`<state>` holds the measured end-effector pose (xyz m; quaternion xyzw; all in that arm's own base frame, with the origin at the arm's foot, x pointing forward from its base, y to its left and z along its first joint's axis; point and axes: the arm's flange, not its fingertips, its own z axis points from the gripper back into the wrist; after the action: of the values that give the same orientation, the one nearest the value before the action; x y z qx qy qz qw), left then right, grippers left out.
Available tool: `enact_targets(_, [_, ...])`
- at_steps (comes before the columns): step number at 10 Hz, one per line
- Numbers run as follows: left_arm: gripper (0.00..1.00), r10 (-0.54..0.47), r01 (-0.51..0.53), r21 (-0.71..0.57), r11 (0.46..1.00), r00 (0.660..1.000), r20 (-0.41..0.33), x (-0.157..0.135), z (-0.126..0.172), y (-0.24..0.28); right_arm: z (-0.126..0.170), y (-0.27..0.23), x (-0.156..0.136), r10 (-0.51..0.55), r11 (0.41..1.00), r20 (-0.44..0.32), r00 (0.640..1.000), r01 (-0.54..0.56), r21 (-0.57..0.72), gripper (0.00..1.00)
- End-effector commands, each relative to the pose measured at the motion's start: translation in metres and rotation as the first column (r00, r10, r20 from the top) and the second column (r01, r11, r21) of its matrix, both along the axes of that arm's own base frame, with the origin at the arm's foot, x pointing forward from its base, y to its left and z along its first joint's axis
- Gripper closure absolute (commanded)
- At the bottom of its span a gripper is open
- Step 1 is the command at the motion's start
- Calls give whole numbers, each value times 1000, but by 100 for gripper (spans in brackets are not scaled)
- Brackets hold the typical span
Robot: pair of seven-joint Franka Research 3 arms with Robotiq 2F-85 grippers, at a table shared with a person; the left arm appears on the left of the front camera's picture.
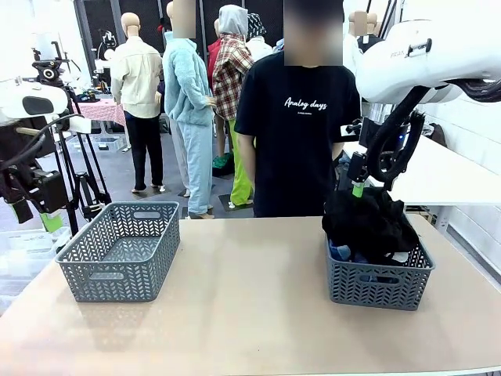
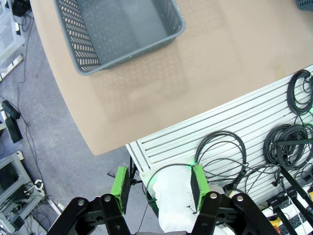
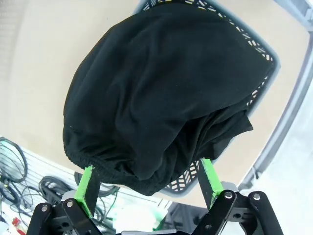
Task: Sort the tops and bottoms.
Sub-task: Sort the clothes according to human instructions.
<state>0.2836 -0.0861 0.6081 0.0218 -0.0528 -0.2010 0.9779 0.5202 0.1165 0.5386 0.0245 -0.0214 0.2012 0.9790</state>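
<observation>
A black garment [image 1: 372, 221] lies heaped over the right grey basket [image 1: 380, 288], hanging over its rim. A bit of blue denim [image 1: 340, 252] and a white piece [image 1: 400, 257] peek out beneath it. My right gripper [image 1: 356, 190] hangs just above the far left of that heap. In the right wrist view the right gripper [image 3: 149, 188] is open, its green pads [image 3: 87, 188] well apart, and the black garment [image 3: 161, 93] covers most of the basket [image 3: 264, 63] beyond them. My left gripper [image 1: 35, 215] is off the table's left edge. Seen from its own wrist, the left gripper [image 2: 160, 188] is open and holds nothing.
An empty grey basket [image 1: 117, 251] stands on the left of the tan table [image 1: 250, 305]; the left wrist view has that basket [image 2: 117, 29] at the top. A person in a black printed T-shirt [image 1: 301, 133] stands at the far edge. Cables [image 2: 293, 142] lie on a slotted panel below the table's near edge.
</observation>
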Motion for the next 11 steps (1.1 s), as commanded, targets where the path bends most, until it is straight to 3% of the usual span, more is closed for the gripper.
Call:
enact_targets(1, [34,-8,8,8,1000,1000,3,-1,0,2,1,-1,-1,15,1000,2,1000,-15,-1,0])
enact_targets(11, [34,-8,8,8,1000,1000,3,-1,0,2,1,-1,-1,15,1000,2,1000,-15,-1,0])
